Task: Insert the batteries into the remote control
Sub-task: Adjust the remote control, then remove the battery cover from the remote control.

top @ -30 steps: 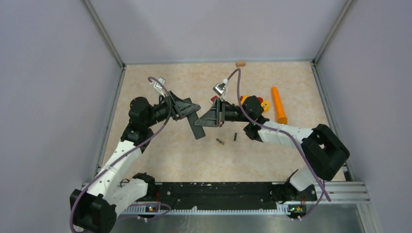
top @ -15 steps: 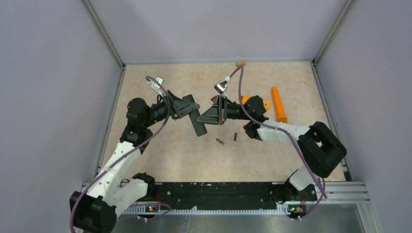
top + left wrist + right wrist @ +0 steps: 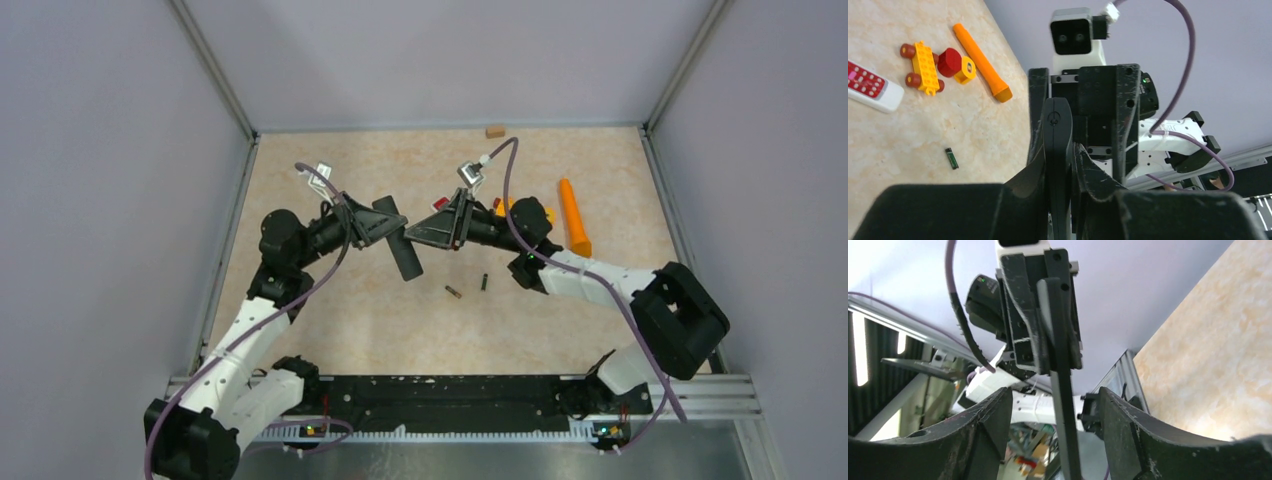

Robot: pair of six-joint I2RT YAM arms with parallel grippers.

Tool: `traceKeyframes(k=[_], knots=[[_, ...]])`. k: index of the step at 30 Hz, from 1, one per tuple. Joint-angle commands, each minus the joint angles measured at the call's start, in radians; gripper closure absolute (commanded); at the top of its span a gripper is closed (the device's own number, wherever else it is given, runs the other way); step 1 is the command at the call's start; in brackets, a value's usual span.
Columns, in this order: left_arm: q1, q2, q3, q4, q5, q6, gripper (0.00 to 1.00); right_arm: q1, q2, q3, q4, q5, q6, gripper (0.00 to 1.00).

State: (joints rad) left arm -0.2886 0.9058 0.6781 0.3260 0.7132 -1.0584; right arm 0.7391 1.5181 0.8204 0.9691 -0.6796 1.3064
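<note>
Above the middle of the surface (image 3: 350,320), the left pincer (image 3: 390,228) is clamped on the upper end of the slim black remote control (image 3: 408,262), holding it off the surface and angled down toward the near edge. The right pincer (image 3: 1055,392) faces it from the other side, fingers (image 3: 983,440) spread wide with the remote control passing between them, untouched. Just right of the remote control's low end, the left battery (image 3: 454,293) and the right battery (image 3: 484,282) lie loose on the surface, a little apart. Farther back sit a white-and-red keypad (image 3: 868,87), a yellow brick toy with red wheels (image 3: 923,67) and an orange cone (image 3: 573,215).
</note>
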Motion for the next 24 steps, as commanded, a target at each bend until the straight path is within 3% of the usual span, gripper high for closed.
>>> traceKeyframes(k=[1,8,12,19,21,24], knots=[[0.005,-0.030,-0.014,0.167,-0.039,0.037,1.00,0.042,-0.107,-0.013,-0.068,0.187,-0.188,0.35],[0.005,-0.041,-0.013,0.229,-0.062,-0.066,1.00,0.091,-0.051,-0.106,0.178,0.262,-0.062,0.34],[0.005,-0.067,-0.033,0.233,-0.131,-0.107,1.00,0.130,-0.052,-0.102,0.170,0.308,-0.066,0.30],[0.005,-0.069,-0.059,0.286,-0.149,-0.165,1.00,0.141,-0.056,-0.082,0.142,0.397,-0.036,0.32],[0.005,-0.077,-0.061,0.285,-0.155,-0.169,1.00,0.140,-0.046,-0.066,0.124,0.391,-0.022,0.39],[0.005,-0.082,-0.058,0.286,-0.167,-0.180,1.00,0.140,-0.032,-0.031,0.067,0.350,-0.012,0.65]])
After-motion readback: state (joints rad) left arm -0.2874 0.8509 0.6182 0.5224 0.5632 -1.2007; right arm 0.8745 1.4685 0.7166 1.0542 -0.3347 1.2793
